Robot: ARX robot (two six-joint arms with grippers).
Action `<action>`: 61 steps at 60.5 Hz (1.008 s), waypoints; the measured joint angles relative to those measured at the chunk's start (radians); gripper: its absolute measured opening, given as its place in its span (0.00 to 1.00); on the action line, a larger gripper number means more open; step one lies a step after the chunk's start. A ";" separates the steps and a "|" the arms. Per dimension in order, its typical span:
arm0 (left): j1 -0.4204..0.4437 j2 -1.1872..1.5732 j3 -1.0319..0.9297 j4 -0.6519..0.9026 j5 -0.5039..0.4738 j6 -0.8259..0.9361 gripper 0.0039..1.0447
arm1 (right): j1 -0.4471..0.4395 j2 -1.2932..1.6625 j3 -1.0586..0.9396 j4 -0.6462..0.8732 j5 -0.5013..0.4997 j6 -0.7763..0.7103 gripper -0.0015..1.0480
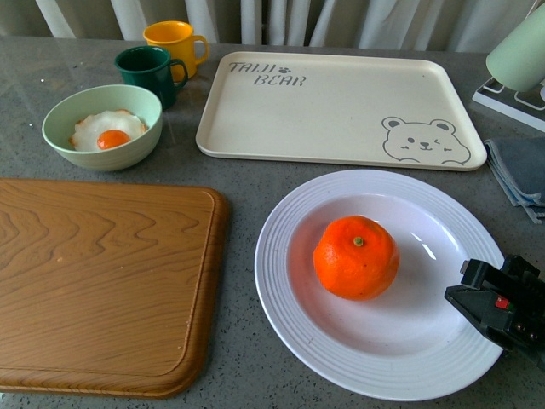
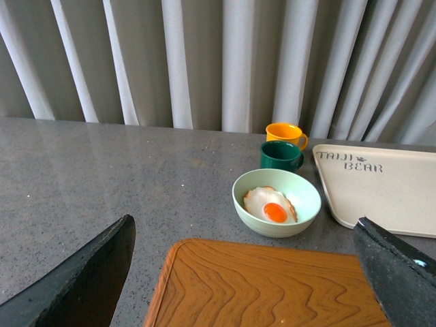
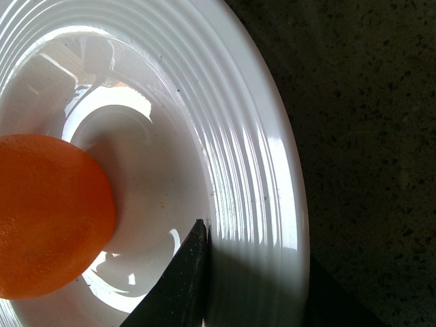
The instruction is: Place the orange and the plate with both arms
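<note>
The orange [image 1: 356, 256] sits in the middle of the large white ribbed plate [image 1: 289, 213] on the grey table, in front of the bear tray. My right gripper [image 1: 490, 298] is shut on the plate's right rim. In the right wrist view one dark finger [image 3: 184, 279] lies on the inside of the rim [image 3: 259, 204], with the orange [image 3: 48, 218] beside it. My left gripper [image 2: 248, 272] is open and empty above the wooden board [image 2: 272, 286]; it does not show in the front view.
A wooden cutting board [image 1: 102, 281] lies left of the plate. A pale green bowl with a fried egg [image 1: 103, 126], a dark green mug [image 1: 149, 72] and a yellow mug [image 1: 174, 43] stand at the back left. The cream bear tray [image 1: 332, 106] lies behind the plate. A grey cloth [image 1: 521, 175] is at the right edge.
</note>
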 joint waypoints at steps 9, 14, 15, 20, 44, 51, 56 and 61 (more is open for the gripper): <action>0.000 0.000 0.000 0.000 0.000 0.000 0.92 | 0.000 -0.041 -0.002 -0.031 -0.011 0.033 0.17; 0.000 0.000 0.000 0.000 0.000 0.000 0.92 | -0.002 -0.076 -0.004 -0.052 -0.027 0.048 0.14; 0.000 0.000 0.000 0.000 0.000 0.000 0.92 | -0.002 -0.082 -0.005 -0.055 -0.029 0.049 0.14; 0.000 0.000 0.000 0.000 0.000 0.000 0.92 | -0.004 -0.114 -0.008 -0.072 -0.043 0.054 0.12; 0.000 0.000 0.000 0.000 0.000 0.000 0.92 | -0.035 -0.216 -0.033 -0.114 -0.122 0.110 0.04; 0.000 0.000 0.000 0.000 0.000 0.000 0.92 | -0.051 -0.243 -0.043 -0.127 -0.135 0.111 0.04; 0.000 0.000 0.000 0.000 0.000 0.000 0.92 | -0.059 -0.254 -0.047 -0.133 -0.140 0.111 0.04; 0.000 0.000 0.000 0.000 0.000 0.000 0.92 | -0.064 -0.262 -0.049 -0.136 -0.146 0.112 0.04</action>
